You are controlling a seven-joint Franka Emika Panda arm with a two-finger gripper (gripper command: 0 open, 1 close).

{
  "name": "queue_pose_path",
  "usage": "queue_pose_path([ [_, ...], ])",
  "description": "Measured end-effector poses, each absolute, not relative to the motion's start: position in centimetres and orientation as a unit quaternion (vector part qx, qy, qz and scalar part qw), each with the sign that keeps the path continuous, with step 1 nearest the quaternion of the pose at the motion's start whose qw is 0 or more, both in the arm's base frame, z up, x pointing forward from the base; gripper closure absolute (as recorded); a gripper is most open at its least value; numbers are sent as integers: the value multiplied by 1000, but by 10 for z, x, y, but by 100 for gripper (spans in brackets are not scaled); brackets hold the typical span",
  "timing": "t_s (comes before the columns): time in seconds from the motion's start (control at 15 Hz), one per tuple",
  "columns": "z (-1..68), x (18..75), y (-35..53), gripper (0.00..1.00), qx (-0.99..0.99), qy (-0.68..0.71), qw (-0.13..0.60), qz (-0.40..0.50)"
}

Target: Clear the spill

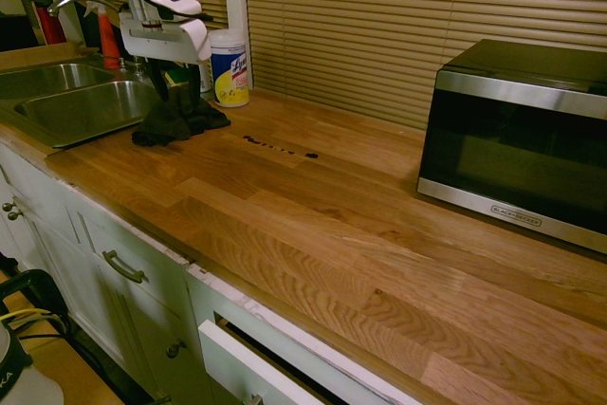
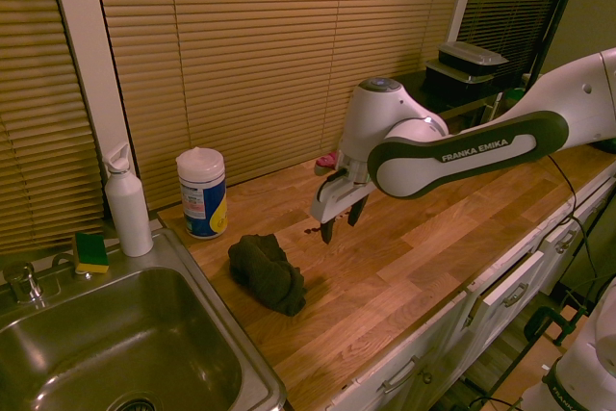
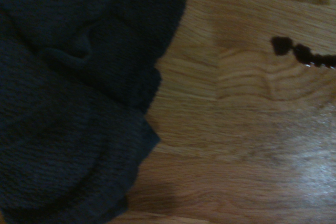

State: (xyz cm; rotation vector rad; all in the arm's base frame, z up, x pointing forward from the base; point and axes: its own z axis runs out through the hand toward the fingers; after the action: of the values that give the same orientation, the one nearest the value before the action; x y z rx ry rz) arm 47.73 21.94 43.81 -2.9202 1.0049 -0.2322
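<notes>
The tool (image 2: 339,222) hangs open and empty above the countertop (image 1: 313,225), between rag (image 2: 268,273) and spill (image 1: 280,146).

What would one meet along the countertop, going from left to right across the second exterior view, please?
Sink → green-and-yellow sponge → white bottle → wipes canister → dark rag → pincer, open and hovering above the wooden counter.
</notes>
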Motion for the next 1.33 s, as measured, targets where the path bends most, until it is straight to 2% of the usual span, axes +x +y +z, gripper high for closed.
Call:
queue_pose_path([
  [0.73,430,507,348,0,-943,315,46,-97],
  [1.33,367,554,365,0,-912,387,27,-133],
])
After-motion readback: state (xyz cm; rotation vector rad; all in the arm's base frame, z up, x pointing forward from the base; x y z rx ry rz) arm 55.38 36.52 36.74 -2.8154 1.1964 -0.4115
